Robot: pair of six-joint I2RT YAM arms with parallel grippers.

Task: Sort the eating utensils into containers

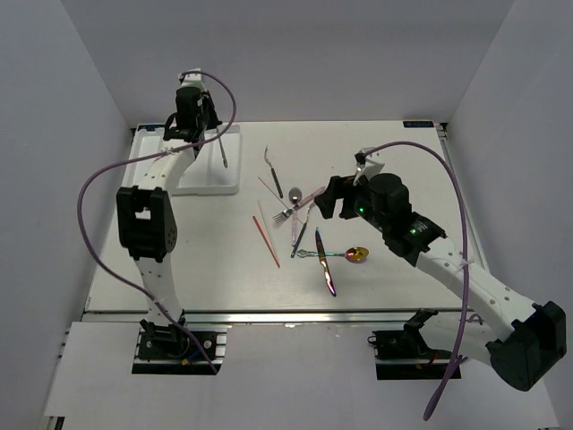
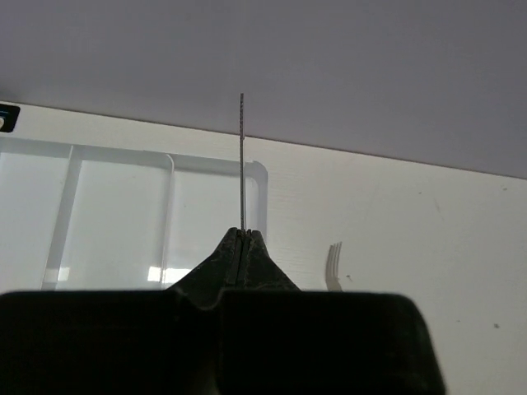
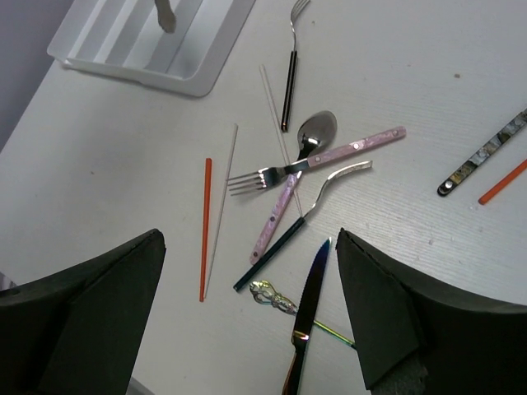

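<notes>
Firmly, the left end effector (image 2: 241,236) pinches a utensil (image 2: 242,156) (over the tray (image 2: 169,206)); right end effector (image 3: 248,239) gapes.

Even bright diffuse light, soft faint shadows on table (image 1: 224,269), small glare patches in tray (image 2: 169,197)

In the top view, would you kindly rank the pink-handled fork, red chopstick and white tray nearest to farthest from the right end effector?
1. Pink-handled fork, just left of the right end effector.
2. Red chopstick, farther left.
3. White tray, far left, at the back.
</notes>
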